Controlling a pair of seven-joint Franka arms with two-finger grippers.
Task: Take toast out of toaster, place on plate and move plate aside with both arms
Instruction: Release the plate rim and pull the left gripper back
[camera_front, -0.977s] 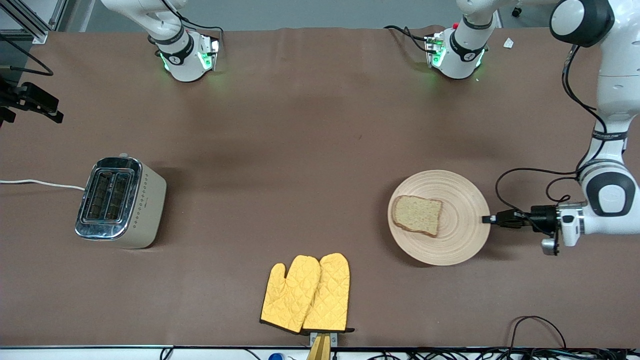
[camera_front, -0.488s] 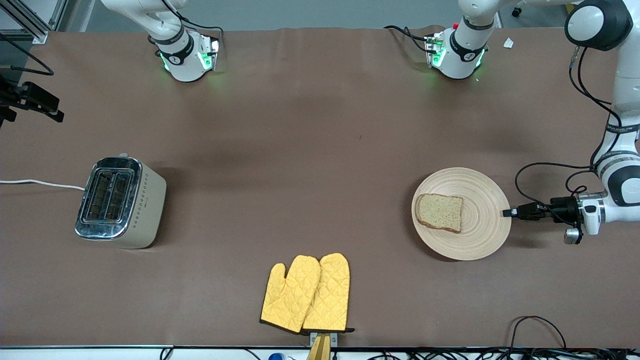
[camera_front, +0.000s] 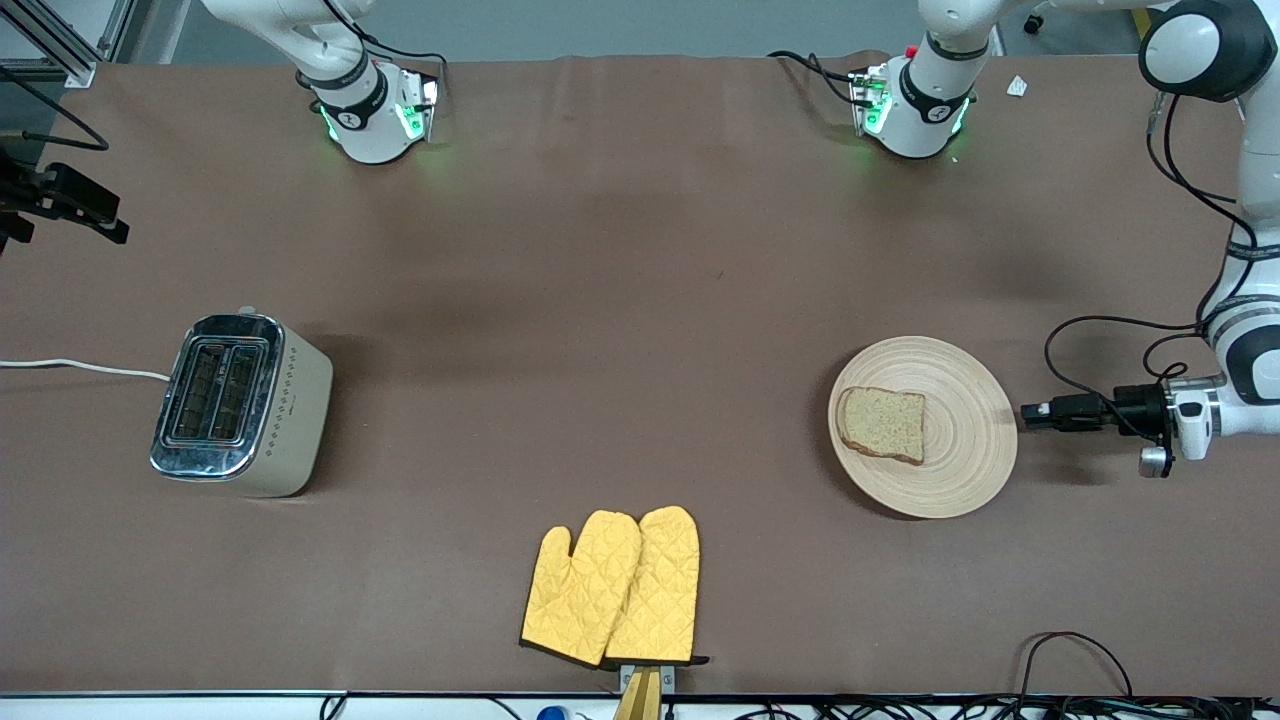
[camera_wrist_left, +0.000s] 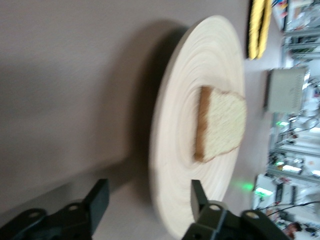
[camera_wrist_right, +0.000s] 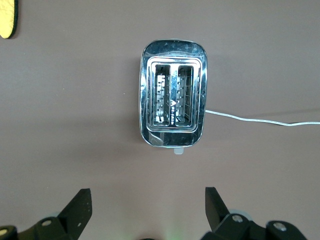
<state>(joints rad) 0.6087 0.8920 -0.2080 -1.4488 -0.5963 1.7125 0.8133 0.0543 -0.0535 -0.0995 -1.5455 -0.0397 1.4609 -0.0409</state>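
I work across the front view from the right arm's end of the table to the left arm's.

Right gripper (camera_wrist_right: 145, 210): it hangs high over the toaster (camera_front: 240, 403), looking straight down on it, fingers spread wide, holding nothing. Both slots show empty. I judge this arm to be waiting.

Oven mitts (camera_front: 612, 587): they lie near the front-camera edge of the table, well apart from either claw and not in play.

Toast (camera_front: 882, 424): it lies flat on the plate (camera_front: 975, 470), on the half of the plate away from the left gripper, crust edge facing that claw in the left wrist view.

Left gripper (camera_front: 1035, 411): it is low at table height, just beside the plate's rim on the side toward the left arm's end of the table. Fingers stand apart, clamped on nothing; I see a small gap between the tips and the rim.

Key relation: the plate lies straight ahead of the left claw, along its pointing axis, and its flat rim lines up between the two fingers. The left arm is by far the nearer.

My judgement: toast placed, plate set aside; only withdrawal remains.
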